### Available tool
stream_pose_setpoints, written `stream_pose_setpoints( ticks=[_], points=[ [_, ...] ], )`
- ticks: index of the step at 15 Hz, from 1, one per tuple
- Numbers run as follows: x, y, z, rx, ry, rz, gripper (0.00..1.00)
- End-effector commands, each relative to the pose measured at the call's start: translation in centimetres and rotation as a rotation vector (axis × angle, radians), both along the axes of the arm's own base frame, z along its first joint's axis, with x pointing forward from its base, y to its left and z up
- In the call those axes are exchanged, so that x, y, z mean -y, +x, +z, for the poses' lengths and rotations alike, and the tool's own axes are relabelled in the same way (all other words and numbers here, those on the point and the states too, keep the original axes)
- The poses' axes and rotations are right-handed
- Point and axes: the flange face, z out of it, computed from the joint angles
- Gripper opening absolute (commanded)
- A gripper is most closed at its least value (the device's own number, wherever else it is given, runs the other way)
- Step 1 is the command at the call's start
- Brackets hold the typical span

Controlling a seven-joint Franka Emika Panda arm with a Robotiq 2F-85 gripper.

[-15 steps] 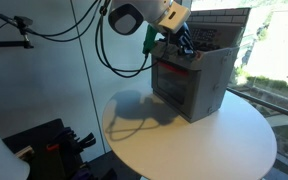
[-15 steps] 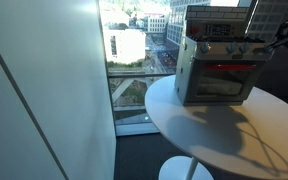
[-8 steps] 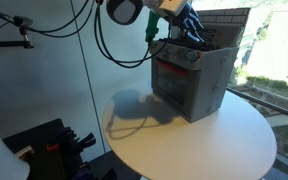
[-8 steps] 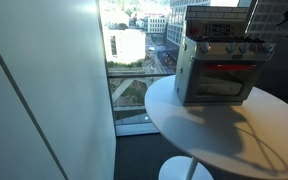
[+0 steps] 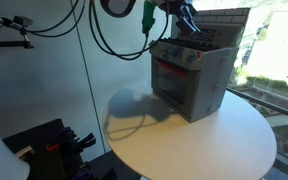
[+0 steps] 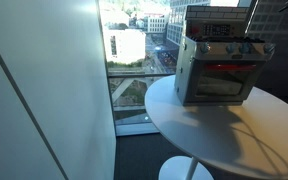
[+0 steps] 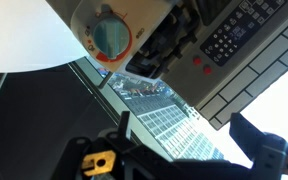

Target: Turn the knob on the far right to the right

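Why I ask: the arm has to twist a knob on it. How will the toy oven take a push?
The toy oven looks like a boxy, hollow shell, so probably light; it may slide on the smooth white table. Its broad flat base suggests sliding rather than tipping. It stands close to the table's rim, so a hard shove seems risky.

both exterior views frame the toy oven (image 5: 189, 85) (image 6: 219, 80); wrist view looks close.
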Motion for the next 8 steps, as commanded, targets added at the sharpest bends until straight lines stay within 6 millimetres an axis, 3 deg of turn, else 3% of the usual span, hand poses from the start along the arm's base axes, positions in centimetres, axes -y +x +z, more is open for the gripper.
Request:
stream_pose_setpoints(
  ticks=[1,8],
  points=[
    [-0.7,-2.2,0.6,-0.047,-0.018,0.074,1.0],
    [-0.6,-5.3,0.4,-0.213,0.024,0.229,1.0]
  ],
)
